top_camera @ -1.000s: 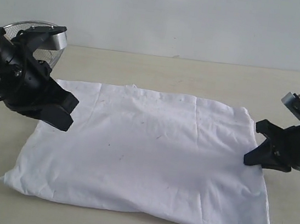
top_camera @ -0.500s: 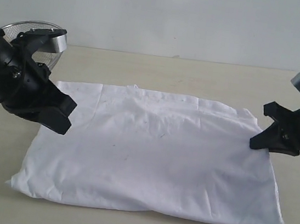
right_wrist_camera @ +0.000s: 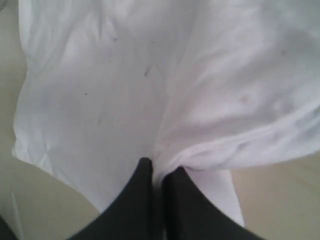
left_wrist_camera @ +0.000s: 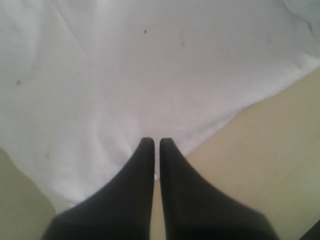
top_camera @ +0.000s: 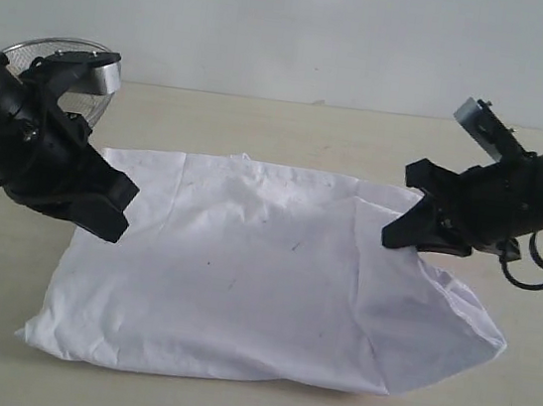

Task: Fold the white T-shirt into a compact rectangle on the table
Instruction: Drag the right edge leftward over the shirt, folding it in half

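White T-shirt [top_camera: 261, 282] is lying on the counter [top_camera: 291, 131], right pincer [top_camera: 389, 239] gripping its bunched right edge, left pincer [top_camera: 116, 227] hovering above the left edge.

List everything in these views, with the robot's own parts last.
white T-shirt: one, white, spread over the middle of the table, right edge lifted.
table: one, pale beige, under everything.
wire-mesh basket: one, silver, far left, behind the left arm.
left gripper: one, black, shut, above the shirt's left edge; it does not grip the cloth.
right gripper: one, black, shut on the shirt's right edge, raised off the table.
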`<state>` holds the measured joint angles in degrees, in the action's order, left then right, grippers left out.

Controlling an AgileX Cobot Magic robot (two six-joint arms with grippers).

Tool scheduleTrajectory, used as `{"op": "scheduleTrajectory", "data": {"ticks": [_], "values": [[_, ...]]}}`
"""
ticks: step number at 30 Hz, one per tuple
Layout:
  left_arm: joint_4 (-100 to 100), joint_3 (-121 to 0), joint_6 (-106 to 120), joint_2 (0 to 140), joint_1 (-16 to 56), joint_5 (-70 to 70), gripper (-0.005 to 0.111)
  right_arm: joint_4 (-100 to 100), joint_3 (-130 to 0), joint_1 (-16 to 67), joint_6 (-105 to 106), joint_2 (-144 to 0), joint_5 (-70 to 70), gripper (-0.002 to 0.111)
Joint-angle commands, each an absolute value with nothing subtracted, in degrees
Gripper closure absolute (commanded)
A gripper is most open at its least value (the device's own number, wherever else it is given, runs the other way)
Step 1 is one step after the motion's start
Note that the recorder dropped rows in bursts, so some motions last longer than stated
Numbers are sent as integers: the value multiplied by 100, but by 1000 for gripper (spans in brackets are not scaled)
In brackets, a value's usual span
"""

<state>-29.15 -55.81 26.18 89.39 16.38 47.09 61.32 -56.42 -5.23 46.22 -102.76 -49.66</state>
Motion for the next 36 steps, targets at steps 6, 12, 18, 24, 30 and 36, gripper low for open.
{"op": "scheduleTrajectory", "data": {"ticks": [6, 12, 18, 24, 30, 36], "values": [[-2896, -5567, 2650, 8944, 1635, 4790, 102, 6399, -6416, 753, 3999, -10203, -4589, 108], [-2434, -5567, 2275, 8733, 1635, 4803, 102, 6399, -7089, 1456, 3606, -10661, -4551, 108], [-1533, -5567, 1462, 8323, 1635, 4858, 102, 6399, -7632, 2089, 3527, -11287, -4469, 108], [-1143, -5567, 1142, 8126, 1635, 5108, 102, 6399, -8176, 2566, 3377, -11767, -4404, 108], [-670, -5567, 760, 7962, 1635, 5203, 102, 6399, -8613, 2921, 3180, -12133, -4316, 108], [-635, -5567, 721, 7835, 1635, 5286, 102, 6399, -9014, 3167, 3055, -12376, -4171, 108]]}}
